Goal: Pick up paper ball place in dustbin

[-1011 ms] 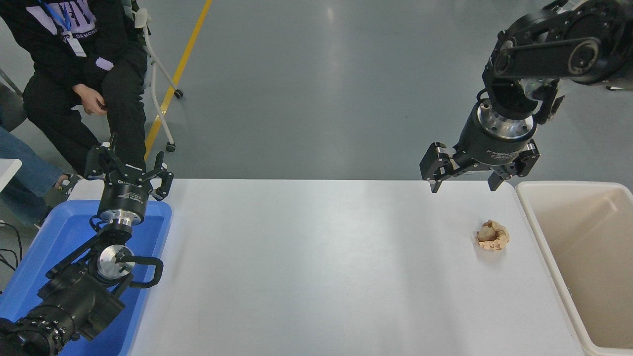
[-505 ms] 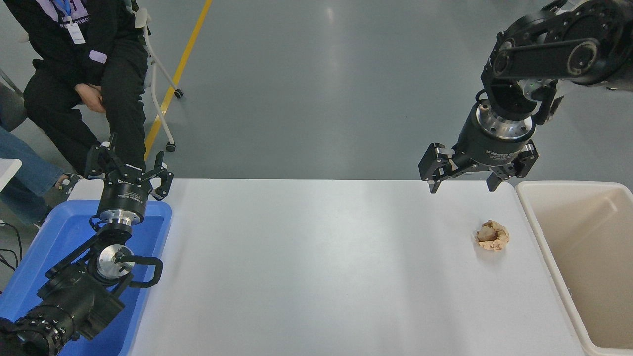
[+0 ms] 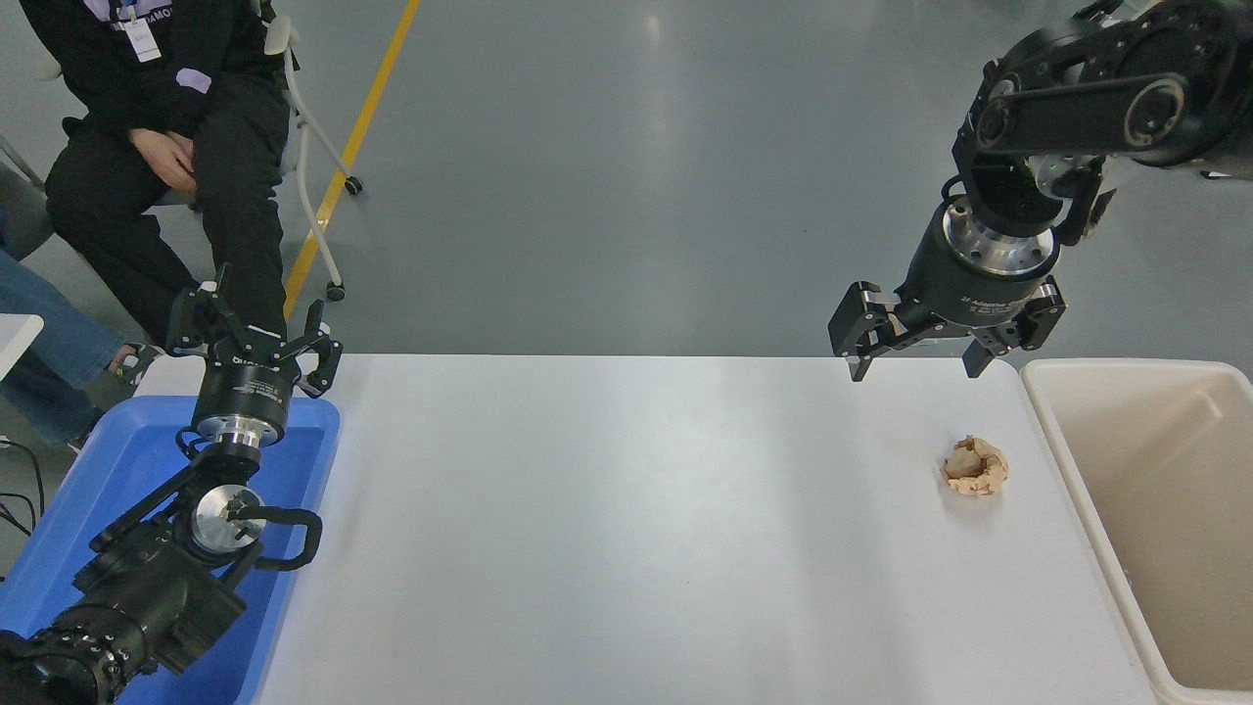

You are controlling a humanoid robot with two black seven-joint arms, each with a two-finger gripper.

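The paper ball (image 3: pixel 975 466), a small tan-orange wrinkly wad, lies on the white table (image 3: pixel 626 529) near its right edge. The beige dustbin (image 3: pixel 1077 470) stands just right of it, past the table's right side, and looks empty. My right gripper (image 3: pixel 918 370) is open and empty, pointing down, above the table's far edge and a little left of and beyond the ball, apart from it. My left gripper (image 3: pixel 256 325) is open and parked at the lower left over the blue tray.
A blue plastic tray (image 3: pixel 117 460) sits at the table's left end under my left arm. A person in dark clothes sits on a chair (image 3: pixel 313 176) beyond the far left corner, away from the table.
My right gripper has not moved. The ball has not moved. The seated person has shifted a hand and leaned slightly.
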